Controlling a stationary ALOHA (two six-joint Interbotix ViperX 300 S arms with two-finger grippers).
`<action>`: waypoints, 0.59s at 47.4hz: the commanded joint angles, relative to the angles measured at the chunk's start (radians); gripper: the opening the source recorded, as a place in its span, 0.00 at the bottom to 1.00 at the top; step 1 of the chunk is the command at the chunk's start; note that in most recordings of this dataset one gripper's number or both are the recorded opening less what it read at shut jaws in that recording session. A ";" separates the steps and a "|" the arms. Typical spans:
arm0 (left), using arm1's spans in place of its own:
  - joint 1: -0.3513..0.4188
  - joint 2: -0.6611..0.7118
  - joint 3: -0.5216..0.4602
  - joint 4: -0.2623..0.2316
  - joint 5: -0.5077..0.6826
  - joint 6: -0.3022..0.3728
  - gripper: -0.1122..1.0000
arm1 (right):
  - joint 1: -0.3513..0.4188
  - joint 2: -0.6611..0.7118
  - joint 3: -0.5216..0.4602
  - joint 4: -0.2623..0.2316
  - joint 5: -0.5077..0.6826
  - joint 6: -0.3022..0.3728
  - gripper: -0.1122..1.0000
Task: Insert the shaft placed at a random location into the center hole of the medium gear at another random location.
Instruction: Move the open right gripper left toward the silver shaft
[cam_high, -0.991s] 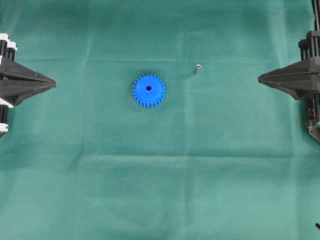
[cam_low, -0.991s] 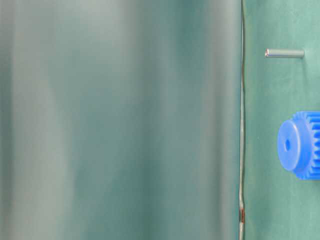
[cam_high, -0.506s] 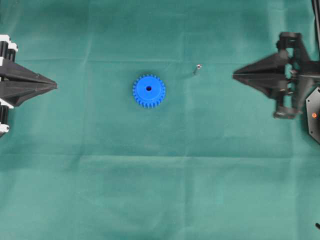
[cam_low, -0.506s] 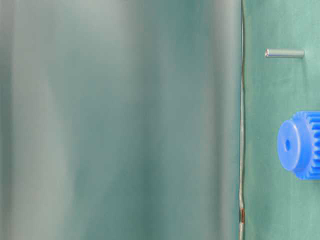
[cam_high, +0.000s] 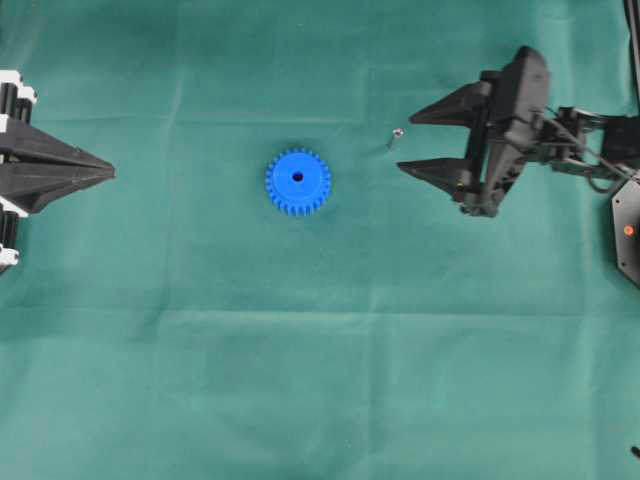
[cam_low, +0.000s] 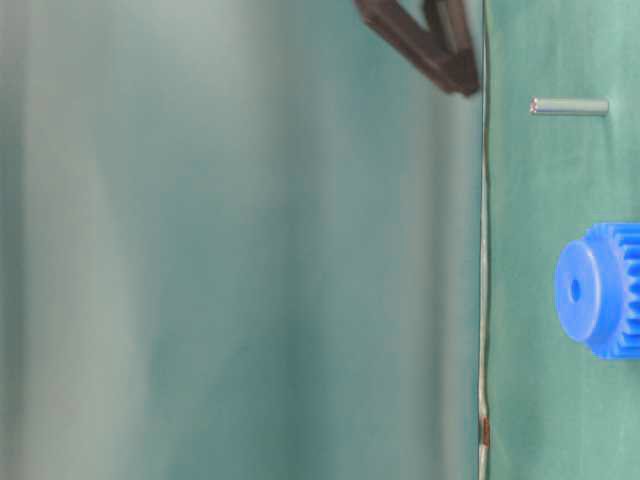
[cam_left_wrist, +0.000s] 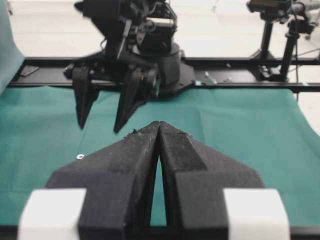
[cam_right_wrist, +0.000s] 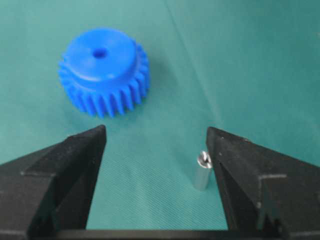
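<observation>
One shaft (cam_right_wrist: 202, 171) upright just beyond spread right pincer (cam_right_wrist: 156, 137) fingers.

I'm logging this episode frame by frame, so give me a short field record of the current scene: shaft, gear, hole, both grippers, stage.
shaft: stands upright on the green cloth, apart from the gear, not gripped
medium gear: lies flat, hub side up
center hole: empty
right gripper: open, near the shaft without touching it; in the right wrist view the shaft sits close to one finger
left gripper: shut, holding nothing, at the cloth's edge
stage: approach to grasp, insertion not begun
</observation>
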 joint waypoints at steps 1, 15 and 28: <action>0.000 0.008 -0.026 0.003 0.000 0.000 0.10 | -0.015 0.051 -0.034 0.003 -0.037 -0.012 0.84; 0.000 0.009 -0.025 0.002 0.005 0.000 0.10 | -0.055 0.138 -0.041 0.003 -0.080 -0.017 0.83; 0.000 0.009 -0.025 0.002 0.021 0.000 0.10 | -0.061 0.178 -0.052 0.003 -0.083 -0.015 0.83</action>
